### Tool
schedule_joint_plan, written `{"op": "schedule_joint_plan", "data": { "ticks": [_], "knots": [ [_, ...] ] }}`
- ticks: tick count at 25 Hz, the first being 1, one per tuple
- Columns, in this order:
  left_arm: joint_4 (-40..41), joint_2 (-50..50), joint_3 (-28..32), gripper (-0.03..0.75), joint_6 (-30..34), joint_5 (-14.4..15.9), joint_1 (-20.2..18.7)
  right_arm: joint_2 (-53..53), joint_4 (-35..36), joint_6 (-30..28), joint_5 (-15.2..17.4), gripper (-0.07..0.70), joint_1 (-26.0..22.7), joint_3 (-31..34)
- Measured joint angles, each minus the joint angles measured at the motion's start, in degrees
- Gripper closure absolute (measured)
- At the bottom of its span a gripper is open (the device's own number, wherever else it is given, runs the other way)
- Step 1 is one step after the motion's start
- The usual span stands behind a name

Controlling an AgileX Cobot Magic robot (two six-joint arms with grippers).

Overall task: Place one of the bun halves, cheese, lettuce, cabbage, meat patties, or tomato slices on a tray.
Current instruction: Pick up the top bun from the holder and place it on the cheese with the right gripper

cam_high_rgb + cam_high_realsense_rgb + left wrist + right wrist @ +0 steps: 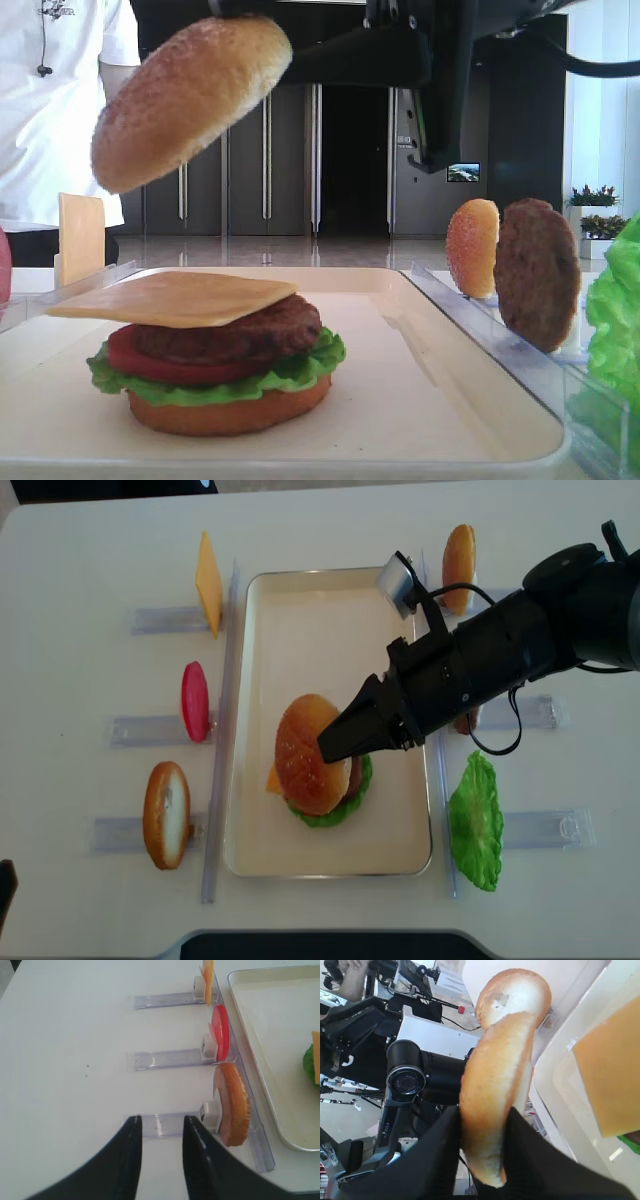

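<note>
My right gripper (335, 743) is shut on the edge of the domed, speckled bun top (306, 752), which hangs tilted over the stack on the cream tray (300, 610). In the high exterior view the bun top (188, 98) floats well clear of the cheese (175, 297). Under the cheese lie a meat patty (240, 335), a tomato slice (150, 362), lettuce (290, 372) and a flat bottom bun (230, 412). In the right wrist view both dark fingers pinch the bun top (495, 1075). My left gripper (160, 1122) hovers over bare table left of the tray, open and holding nothing.
Clear racks flank the tray. On the left stand a cheese slice (208, 582), a tomato slice (194, 700) and a bun half (166, 814). On the right are another bun half (459, 554), a patty (537, 272) and lettuce (476, 820). A person in white (50, 100) stands behind.
</note>
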Motion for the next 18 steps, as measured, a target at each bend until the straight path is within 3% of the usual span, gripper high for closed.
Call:
{"op": "schedule_joint_plan", "data": {
  "ticks": [5, 18],
  "knots": [
    [0.00, 0.00, 0.00, 0.496, 0.00, 0.00, 0.00, 2.95, 0.55, -0.30, -0.05, 0.413, -2.11, 0.00],
    [0.00, 0.00, 0.00, 0.496, 0.00, 0.00, 0.00, 6.76, 1.96, -1.98, -0.08, 0.413, -2.17, 0.00]
  ]
}}
